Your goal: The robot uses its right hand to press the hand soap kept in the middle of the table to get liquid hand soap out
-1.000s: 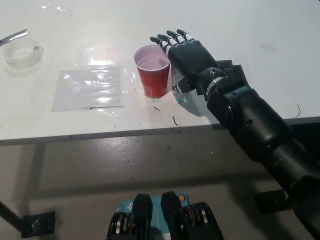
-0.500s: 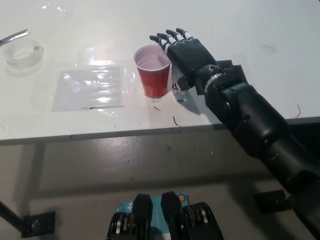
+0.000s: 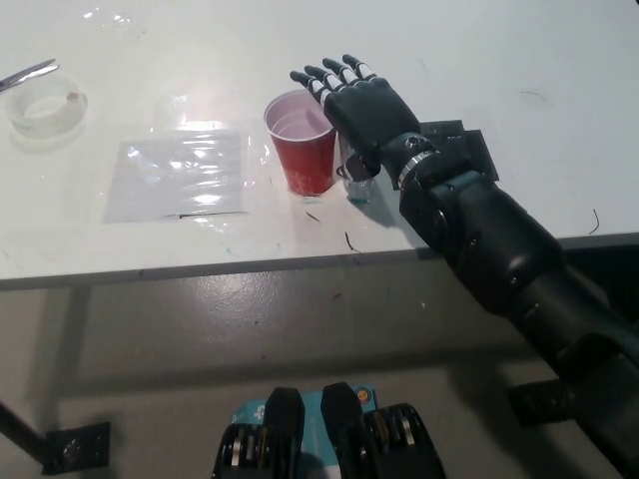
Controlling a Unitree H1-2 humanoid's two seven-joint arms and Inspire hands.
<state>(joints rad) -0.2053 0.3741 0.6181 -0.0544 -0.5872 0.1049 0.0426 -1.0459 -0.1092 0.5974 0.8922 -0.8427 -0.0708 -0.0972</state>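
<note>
far left: a clear round dish (image 3: 43, 108) with a metal tool (image 3: 27, 73) resting across its back rim, well away from the action. moving right, a sheet of clear plastic film (image 3: 180, 178) lies flat on the white table (image 3: 519, 60), its right edge near a red cup (image 3: 302, 142). cup is upright, open, looks empty or nearly so.

just right of the cup, close enough that i can't tell if they touch: the hand soap bottle (image 3: 357, 185). only its clear lower body shows; the pump head is hidden under the right hand (image 3: 361, 103). bottle sits near the table's front edge, roughly mid-table.

right hand is flat, palm down over the bottle top, fingers (image 3: 321, 77) stretched out and slightly apart, reaching over the cup's rim. gripping nothing. can't tell if the palm is actually on the pump. a black block (image 3: 454, 145) sits behind the wrist. left hand not in view.

handling guess: small, light plastic bottle, narrow base, likely tippy and slick. don't grab it; load goes straight down on the pump head, centred. off-axis push probably skids or topples it.

room: tight on the left, the light cup would knock over easily. front edge is close, so a slide toward the robot risks a drop. open table behind and to the right.
</note>
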